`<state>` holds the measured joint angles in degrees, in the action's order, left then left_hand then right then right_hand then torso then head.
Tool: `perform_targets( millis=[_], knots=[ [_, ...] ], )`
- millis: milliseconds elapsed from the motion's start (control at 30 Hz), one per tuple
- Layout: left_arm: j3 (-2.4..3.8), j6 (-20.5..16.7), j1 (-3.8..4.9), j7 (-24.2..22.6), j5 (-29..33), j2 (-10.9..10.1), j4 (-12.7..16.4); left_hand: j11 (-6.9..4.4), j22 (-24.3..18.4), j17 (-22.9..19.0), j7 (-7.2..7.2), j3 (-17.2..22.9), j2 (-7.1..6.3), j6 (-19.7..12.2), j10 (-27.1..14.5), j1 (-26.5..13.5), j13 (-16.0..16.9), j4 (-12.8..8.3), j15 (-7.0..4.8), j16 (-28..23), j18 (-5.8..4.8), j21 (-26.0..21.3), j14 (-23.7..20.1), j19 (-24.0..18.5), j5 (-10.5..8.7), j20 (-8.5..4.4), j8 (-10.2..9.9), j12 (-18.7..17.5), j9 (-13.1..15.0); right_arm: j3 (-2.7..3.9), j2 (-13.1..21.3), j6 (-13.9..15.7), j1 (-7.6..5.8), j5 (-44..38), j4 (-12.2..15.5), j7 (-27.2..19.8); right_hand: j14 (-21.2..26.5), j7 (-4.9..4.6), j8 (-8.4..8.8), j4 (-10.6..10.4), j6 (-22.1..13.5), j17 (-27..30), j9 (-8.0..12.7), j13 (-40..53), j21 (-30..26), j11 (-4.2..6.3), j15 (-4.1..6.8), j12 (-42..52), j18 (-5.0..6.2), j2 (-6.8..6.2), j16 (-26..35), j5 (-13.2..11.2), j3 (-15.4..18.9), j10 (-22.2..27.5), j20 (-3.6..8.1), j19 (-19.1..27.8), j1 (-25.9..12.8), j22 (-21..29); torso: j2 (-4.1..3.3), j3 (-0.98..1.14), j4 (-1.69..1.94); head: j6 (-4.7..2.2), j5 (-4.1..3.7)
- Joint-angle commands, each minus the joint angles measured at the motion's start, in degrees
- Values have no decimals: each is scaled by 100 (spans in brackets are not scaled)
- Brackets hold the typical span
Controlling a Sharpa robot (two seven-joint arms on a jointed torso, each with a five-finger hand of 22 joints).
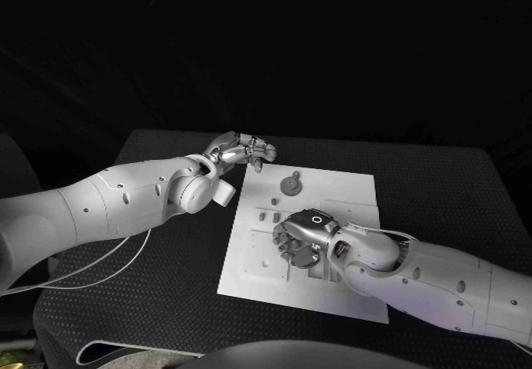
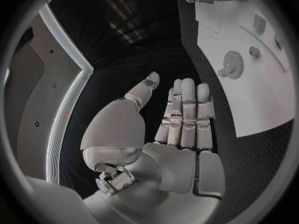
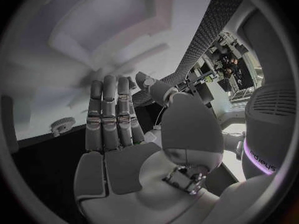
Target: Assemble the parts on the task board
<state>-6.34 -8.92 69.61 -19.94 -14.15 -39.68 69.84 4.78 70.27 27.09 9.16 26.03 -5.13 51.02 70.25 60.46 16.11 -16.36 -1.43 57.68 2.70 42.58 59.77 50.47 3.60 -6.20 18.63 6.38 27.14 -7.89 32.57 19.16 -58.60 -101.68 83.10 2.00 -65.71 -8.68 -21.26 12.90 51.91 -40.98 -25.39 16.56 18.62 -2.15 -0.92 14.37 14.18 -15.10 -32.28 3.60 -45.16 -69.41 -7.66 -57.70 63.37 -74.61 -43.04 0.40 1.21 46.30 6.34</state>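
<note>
The white task board (image 1: 338,192) lies in the middle of the black table. A grey gear part (image 1: 290,185) sits flat near the board's far left end, with a small peg (image 1: 295,174) just beyond it. My left hand (image 1: 242,150) hovers off the board's far left corner; its fingers (image 2: 187,109) are partly curled and hold nothing. The left wrist view shows the gear (image 2: 234,64) and a small peg (image 2: 254,51) on the board (image 2: 261,99). My right hand (image 1: 301,237) hangs over the board's middle, palm down, fingers (image 3: 109,114) partly curled and empty. The gear (image 3: 61,124) lies beyond its fingertips.
Low raised blocks and slots (image 1: 349,209) stand on the board beside my right hand. A thin white cable (image 1: 111,261) loops over the table under my left arm. The dark textured mat (image 1: 432,184) runs round the board to the table's edges.
</note>
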Motion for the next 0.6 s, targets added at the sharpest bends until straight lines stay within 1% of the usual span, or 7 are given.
perform_targets(
  millis=[33, 167, 267, 367, 433, 533, 600],
  knots=[
    [4, 130, 7, -6, 32, 0, 15, 23, 9, 9, -5, -34, 20, -29, -27, -55, -8, 5, 34, -35, 77, -32, -19, 5, -6, -53, -19, 28, -9, -20, 35, -13, 22, 6, -57, 162, 7, 14, 32, -5, -61, -42, 16, -174, -12, -502, -26, -467, 82, -69, 32, 26, 83, 613, -3, 26, -6, -13, -1, 3, 2, -3, -7],
    [4, 214, 6, 7, 37, 19, 38, 24, 11, 11, -3, -39, 19, -32, -31, -63, -8, 8, 35, -37, 77, -35, -21, 5, -12, -52, -20, 27, -9, -20, 77, 199, 21, -9, -33, 245, 4, 3, 61, -24, -95, -83, 32, -206, -12, -533, -48, -524, 82, -105, 47, 35, 131, 698, -4, 29, 8, -18, -2, 7, -1, -18, 5],
    [4, 217, 6, 2, 38, 24, 27, 26, 13, 13, -2, -44, 23, -35, -35, -74, -9, 12, 37, -39, 76, -39, -23, 4, -16, -50, -22, 27, -10, -19, 140, 322, 16, -11, 44, 266, 23, -30, 92, -61, -129, -120, 50, -257, -30, -585, -91, -610, 82, -151, 83, 10, 110, 841, -12, 53, 52, -12, 1, 10, -4, -28, 5],
    [4, 204, 6, -6, 38, 6, 10, 27, 14, 14, -1, -47, 27, -37, -38, -79, -10, 13, 38, -39, 76, -41, -23, 4, -19, -49, -23, 27, -10, -17, 217, 419, -10, -11, 136, 260, 29, -22, 114, -62, -164, -137, 62, -289, -36, -616, -115, -654, 82, -179, 96, -5, 124, 913, -18, 64, 51, -12, -2, 11, -11, -39, 0],
    [4, 180, 6, -22, 38, -5, -16, 27, 15, 15, -1, -48, 27, -38, -39, -79, -10, 12, 38, -40, 76, -41, -23, 4, -20, -49, -23, 27, -10, -14, 302, 481, -64, 0, 216, 251, 28, -20, 114, -62, -163, -141, 63, -292, -35, -617, -117, -655, 82, -182, 97, -3, 128, 915, -19, 64, 48, -13, -1, 8, -9, -49, -23],
    [4, 164, 6, -35, 38, -17, -50, 27, 16, 16, -1, -48, 27, -38, -39, -77, -10, 10, 38, -40, 77, -42, -23, 4, -20, -50, -23, 27, -11, -3, 444, 592, -171, 109, 338, 170, 12, -18, 111, -64, -154, -153, 63, -296, -30, -608, -109, -648, 82, -181, 94, -1, 121, 901, -15, 53, 62, -15, 2, 11, 1, -65, -46],
    [3, 165, 6, -42, 39, -23, -65, 27, 16, 17, -1, -48, 28, -38, -39, -76, -10, 8, 38, -39, 77, -43, -23, 4, -20, -50, -23, 28, -10, 32, 571, 631, -226, 174, 464, 114, -12, -19, 109, -77, -146, -171, 64, -297, -19, -591, -94, -626, 82, -182, 88, 0, 106, 859, -8, 29, 73, -17, 3, 12, 2, -83, -72]
  ],
)
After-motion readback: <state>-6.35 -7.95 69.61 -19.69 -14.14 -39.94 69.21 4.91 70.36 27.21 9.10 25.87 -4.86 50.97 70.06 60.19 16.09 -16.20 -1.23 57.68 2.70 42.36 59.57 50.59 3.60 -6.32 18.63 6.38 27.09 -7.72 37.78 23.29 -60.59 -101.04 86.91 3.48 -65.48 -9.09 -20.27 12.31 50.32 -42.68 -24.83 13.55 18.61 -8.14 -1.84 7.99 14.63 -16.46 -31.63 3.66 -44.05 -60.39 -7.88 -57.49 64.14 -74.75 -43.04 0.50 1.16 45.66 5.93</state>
